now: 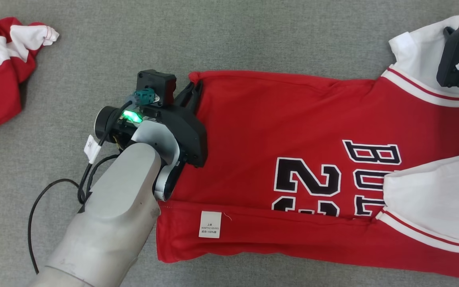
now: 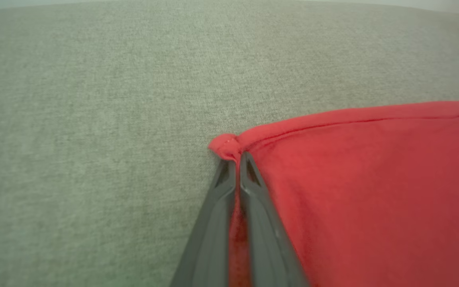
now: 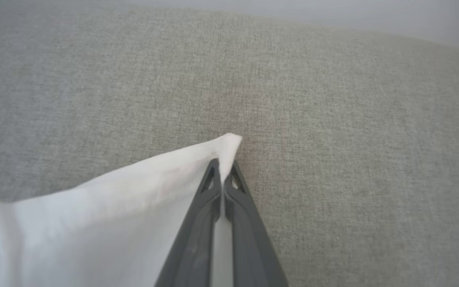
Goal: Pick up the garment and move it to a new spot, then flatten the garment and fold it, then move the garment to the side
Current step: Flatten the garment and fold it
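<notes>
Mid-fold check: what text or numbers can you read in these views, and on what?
"BU": black letters on the red jersey, the rest covered by its white sleeve and folded near edge.
"2" and a second digit, cut off by a fold: same jersey.
Care label on the jersey: print too small to read.

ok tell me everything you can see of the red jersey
The soft-looking red jersey has white sleeves, striped trim and black 23 lettering. It lies spread on the grey fabric surface, near edge folded over the print, showing a white label. The left gripper pinches a red hem corner, the right gripper a white sleeve corner.
</notes>
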